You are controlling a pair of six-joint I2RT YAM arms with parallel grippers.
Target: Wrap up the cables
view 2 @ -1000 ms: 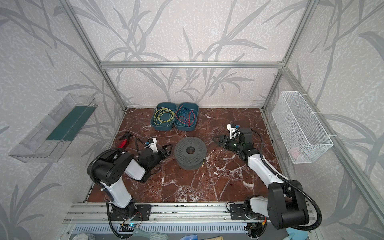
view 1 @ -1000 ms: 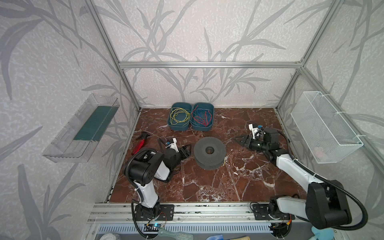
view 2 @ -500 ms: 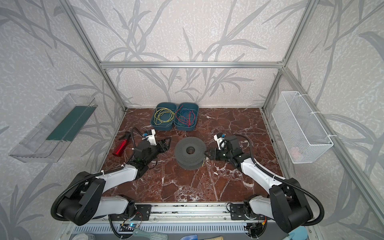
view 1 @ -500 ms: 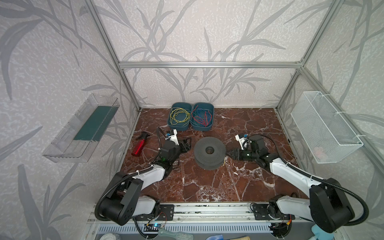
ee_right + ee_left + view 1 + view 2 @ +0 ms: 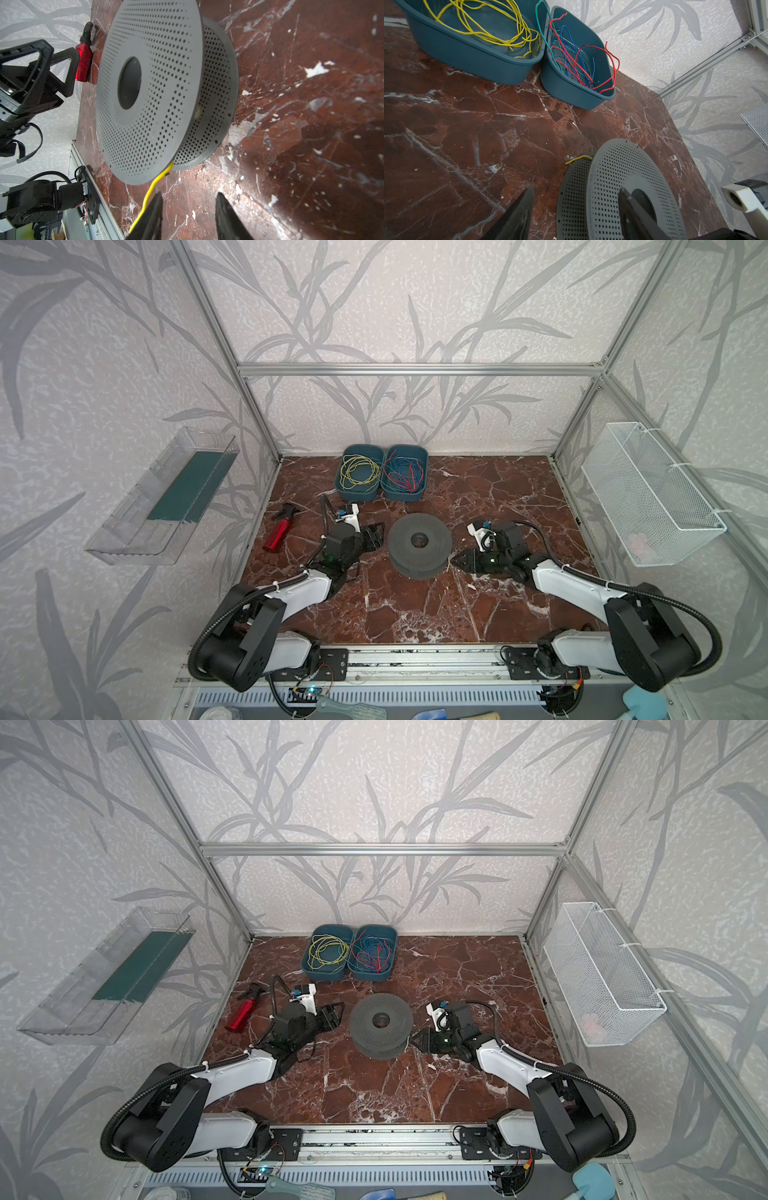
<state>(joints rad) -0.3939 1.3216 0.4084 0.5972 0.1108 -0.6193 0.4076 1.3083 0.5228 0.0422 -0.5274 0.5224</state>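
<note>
A grey perforated spool [image 5: 419, 541] [image 5: 381, 1021] lies flat mid-table. Loose yellow cables [image 5: 359, 475] [image 5: 483, 31] sit in the left teal bin [image 5: 345, 489]. One yellow cable end [image 5: 153, 182] [image 5: 449, 568] comes out from between the spool's flanges on its right. It runs along the outside of one finger of my right gripper [image 5: 189, 193] [image 5: 455, 562], which is open with nothing between its fingers. Another yellow end [image 5: 578, 159] pokes out at the spool's far rim. My left gripper [image 5: 576, 188] [image 5: 376, 533] is open at the spool's left, with its fingers just short of the rim.
A second teal bin [image 5: 419, 493] with red and blue wires stands beside the first at the back. A red spray bottle [image 5: 279, 526] lies left of my left arm. A white mesh basket [image 5: 648, 497] hangs on the right wall, a clear shelf [image 5: 166, 497] on the left wall.
My right arm has reached in toward the spool. My left arm unfolded and raised its gripper at the spool's left rim. My right gripper came down to the yellow end and its jaws narrowed.
</note>
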